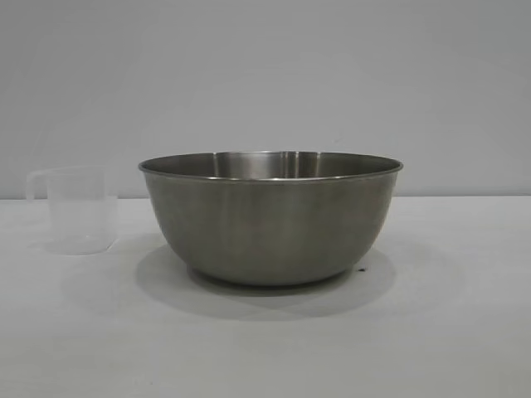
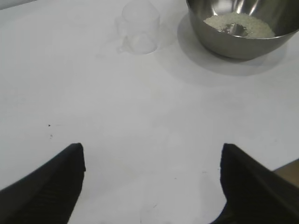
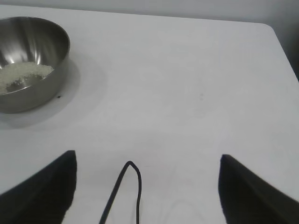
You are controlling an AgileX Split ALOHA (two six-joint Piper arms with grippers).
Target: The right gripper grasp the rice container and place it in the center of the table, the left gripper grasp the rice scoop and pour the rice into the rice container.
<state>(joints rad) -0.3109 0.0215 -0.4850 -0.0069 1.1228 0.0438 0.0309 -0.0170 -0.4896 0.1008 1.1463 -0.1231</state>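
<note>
The steel bowl (image 1: 270, 220) sits mid-table (image 1: 465, 332) with rice (image 2: 239, 24) heaped inside, so the pour looks done. The clear scoop (image 1: 76, 209) stands upright just beside it, apparently empty. Left pincer (image 2: 152, 184) and right pincer (image 3: 147, 186) hang spread, well apart from both, holding nothing.

My exterior camera sits low, level with the table (image 1: 448, 332), close on the steel bowl (image 1: 270, 220). My 2 wrist cameras look down past their own fingers, from farther back. All 3 share that bowl; the left also catches the measuring cup (image 2: 139, 28).
</note>
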